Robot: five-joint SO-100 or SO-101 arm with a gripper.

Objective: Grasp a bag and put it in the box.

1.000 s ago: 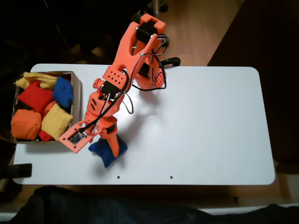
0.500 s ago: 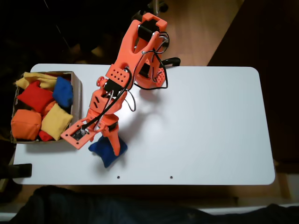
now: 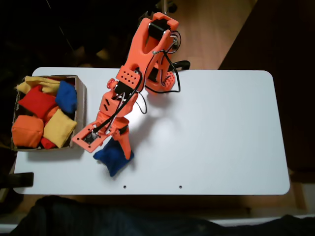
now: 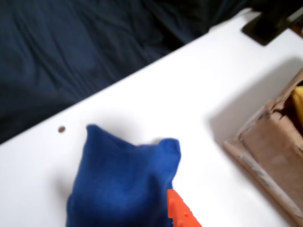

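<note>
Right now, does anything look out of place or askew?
Only mildly: in the fixed view a yellow beanbag droops over the box back rim. The blue bag lies on the table under the gripper.

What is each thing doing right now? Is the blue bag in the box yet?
Blue bag: not in the box yet, lying on the table beside it, under the tool.
Tool: down at the bag; fully open.
Box: open on top, packed with red, orange, yellow and blue bags.
Table: white, bare on the right side in the fixed view.
</note>
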